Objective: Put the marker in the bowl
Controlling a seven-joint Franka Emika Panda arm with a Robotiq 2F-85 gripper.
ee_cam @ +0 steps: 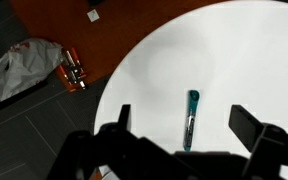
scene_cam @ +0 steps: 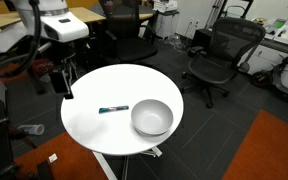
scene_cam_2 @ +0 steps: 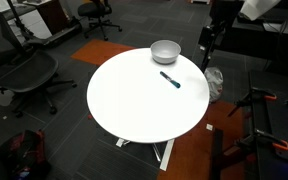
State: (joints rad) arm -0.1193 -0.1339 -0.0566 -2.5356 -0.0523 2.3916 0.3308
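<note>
The marker [ee_cam: 191,118] is lying flat on the round white worktop [scene_cam: 94,128], close to the bowl [scene_cam: 152,126] but not touching it. The bowl looks empty.

My guess on handling: the marker is light and stiff, with a smooth round barrel, so it'll probably roll or squirt out if you pinch it near an end. I'd grab the middle of the barrel, squeezing across its width. It's thin and sits low, so you'd have to come down close to the worktop without scraping it. Nothing fragile here, so dropping it in the bowl should be fine.

The fingers [ee_cam: 249,125] are spread wide apart, holding nothing and touching nothing. In the wrist view the marker shows between them, running roughly lengthwise up the gap, so the line-up looks decent. In both exterior views they hang up near the worktop's edge, clear of the marker.
</note>
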